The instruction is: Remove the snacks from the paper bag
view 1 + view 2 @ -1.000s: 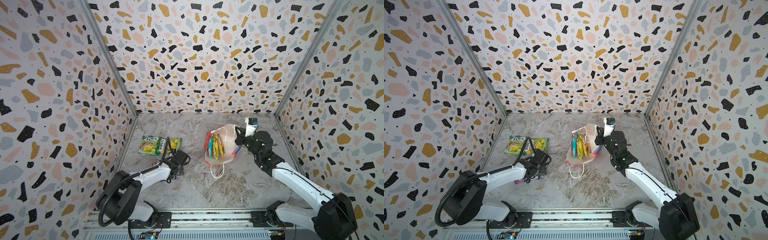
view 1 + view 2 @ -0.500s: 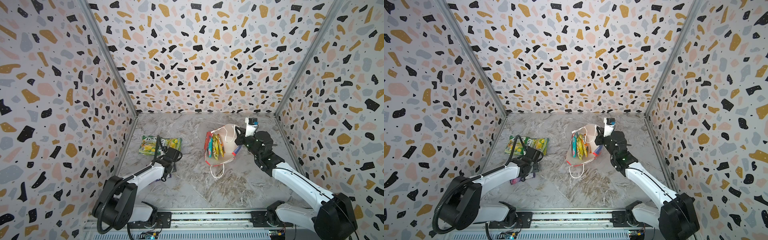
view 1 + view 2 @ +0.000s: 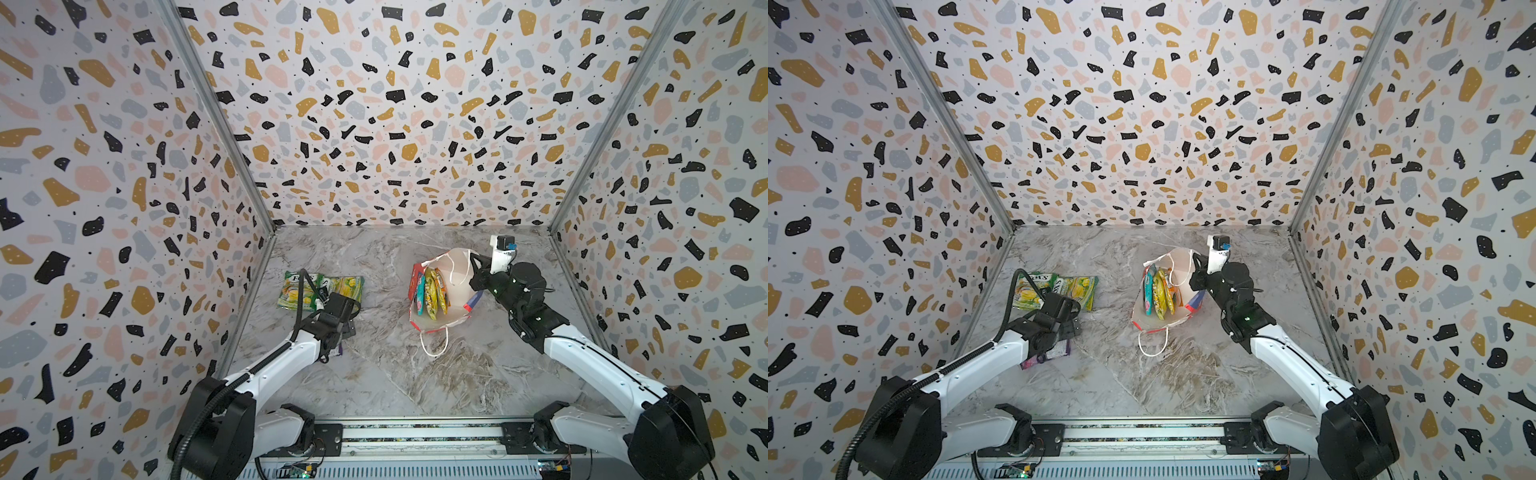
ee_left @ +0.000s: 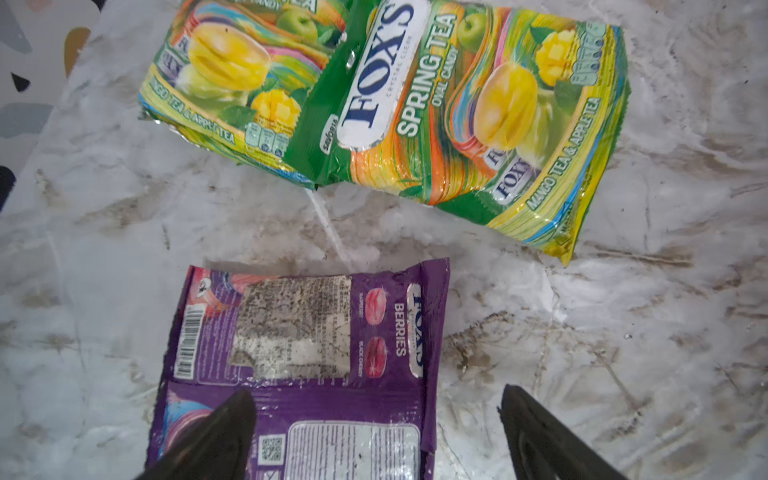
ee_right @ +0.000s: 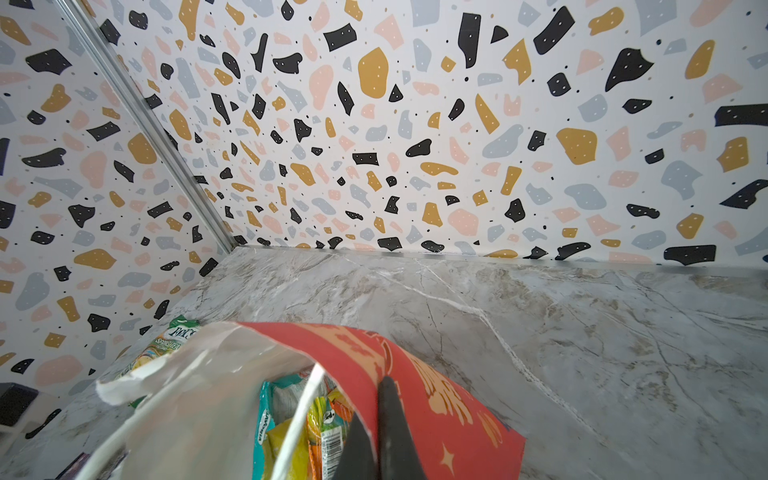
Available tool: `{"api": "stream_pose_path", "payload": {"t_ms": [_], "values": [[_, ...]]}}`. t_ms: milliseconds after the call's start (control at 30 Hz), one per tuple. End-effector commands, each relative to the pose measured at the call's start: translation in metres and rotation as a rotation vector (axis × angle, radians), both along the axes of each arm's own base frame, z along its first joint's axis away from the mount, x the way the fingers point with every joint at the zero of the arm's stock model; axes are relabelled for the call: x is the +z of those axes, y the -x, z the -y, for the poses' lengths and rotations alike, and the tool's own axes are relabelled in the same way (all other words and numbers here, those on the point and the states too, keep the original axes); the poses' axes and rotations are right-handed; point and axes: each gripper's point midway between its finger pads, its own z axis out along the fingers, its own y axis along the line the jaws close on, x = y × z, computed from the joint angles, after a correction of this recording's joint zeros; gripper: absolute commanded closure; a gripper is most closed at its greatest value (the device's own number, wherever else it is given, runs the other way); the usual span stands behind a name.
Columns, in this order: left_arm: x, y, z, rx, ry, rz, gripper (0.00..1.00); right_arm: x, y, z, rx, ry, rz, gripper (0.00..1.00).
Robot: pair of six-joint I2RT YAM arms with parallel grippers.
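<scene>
The red paper bag (image 3: 457, 266) (image 3: 1177, 268) stands open right of the middle, its white lining showing. My right gripper (image 3: 475, 262) (image 5: 380, 399) is shut on its red rim (image 5: 436, 395). Several snacks (image 3: 430, 293) (image 3: 1160, 297) (image 5: 291, 432) stand on edge inside it: teal, yellow and orange. Two green-yellow FOX'S packets (image 3: 320, 289) (image 3: 1059, 286) (image 4: 415, 104) lie overlapping on the left. Nearer to me a purple packet (image 3: 1050, 355) (image 4: 316, 332) lies flat. My left gripper (image 3: 347, 328) (image 4: 374, 392) hangs open a little above its far right part and holds nothing.
A white cord handle (image 3: 434, 345) of the bag trails onto the marble floor (image 3: 395, 374) in front. Patterned walls close in the left (image 3: 124, 249), back and right sides. A rail (image 3: 415, 432) runs along the front edge.
The left jaws have opened wider over the purple packet, which now lies loose on the floor. The right arm and the bag have not moved.
</scene>
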Motion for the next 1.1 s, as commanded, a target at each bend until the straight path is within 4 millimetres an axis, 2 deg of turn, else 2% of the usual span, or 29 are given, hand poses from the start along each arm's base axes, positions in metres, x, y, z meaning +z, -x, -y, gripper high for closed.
{"api": "stream_pose_path", "payload": {"t_ms": [0, 233, 400, 567, 667, 767, 833, 900, 933, 1033, 1067], "values": [[-0.017, 0.01, -0.007, 0.052, 0.044, -0.024, 0.06, -0.001, -0.003, 0.005, -0.02, -0.002, 0.0, 1.0], [-0.034, 0.012, -0.026, 0.092, 0.03, -0.106, 0.06, -0.006, -0.007, 0.013, -0.042, -0.001, -0.008, 1.0], [-0.041, 0.011, -0.053, 0.176, 0.062, -0.085, 0.07, -0.006, -0.007, 0.013, -0.042, -0.001, -0.008, 1.0], [-0.024, -0.009, -0.072, 0.173, -0.054, -0.031, 0.09, -0.006, -0.007, 0.013, -0.042, 0.003, -0.011, 1.0], [-0.017, -0.021, -0.071, 0.131, -0.087, -0.034, 0.1, -0.003, -0.006, 0.016, -0.049, 0.002, -0.002, 1.0], [-0.002, -0.026, -0.066, 0.11, -0.093, -0.02, 0.12, -0.002, -0.005, 0.016, -0.05, 0.004, -0.001, 1.0], [0.015, -0.021, -0.066, 0.136, -0.097, 0.018, 0.12, -0.001, -0.005, 0.016, -0.048, 0.002, 0.001, 1.0], [0.027, -0.014, -0.061, 0.17, -0.017, 0.079, 0.12, 0.0, -0.005, 0.016, -0.049, 0.003, 0.001, 1.0], [0.027, -0.008, -0.058, 0.192, 0.031, 0.1, 0.13, 0.001, -0.005, 0.016, -0.048, 0.001, 0.004, 1.0], [0.016, 0.024, -0.062, 0.305, 0.14, 0.076, 0.22, 0.0, -0.006, 0.016, -0.046, 0.003, 0.001, 1.0], [0.015, 0.031, -0.062, 0.333, 0.168, 0.083, 0.27, 0.001, -0.006, 0.016, -0.048, 0.003, -0.001, 1.0]]}}
